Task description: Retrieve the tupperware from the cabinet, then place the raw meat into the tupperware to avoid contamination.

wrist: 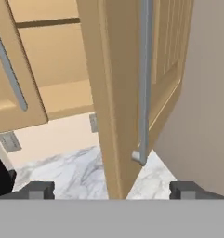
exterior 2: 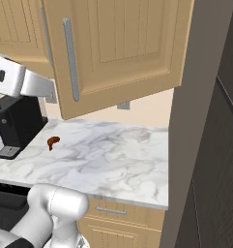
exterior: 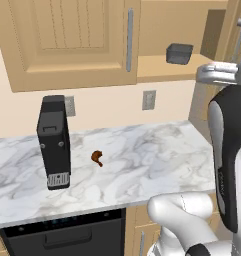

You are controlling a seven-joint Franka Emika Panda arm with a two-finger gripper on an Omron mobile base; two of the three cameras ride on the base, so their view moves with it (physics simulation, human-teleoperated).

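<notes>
Claw [wrist: 111,189] wide open, holding nothing, 2 tips at bottom of hand view astride the open cabinet door [wrist: 114,93] edge and its grey bar handle [wrist: 144,79]. Tupperware [exterior: 179,53] sits on cabinet shelf [exterior: 162,67], upper right of left base view. Raw meat [exterior: 97,157] lies on marble bench [exterior: 142,155], center-left, near black appliance [exterior: 54,141].

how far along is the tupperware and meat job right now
Done: the cabinet stands open, its right door swung out. In hand: nothing; the gripper is open at that door's edge, beside its handle. Left: the tupperware sits on the cabinet shelf, and the raw meat lies on the marble counter by the black appliance.
</notes>
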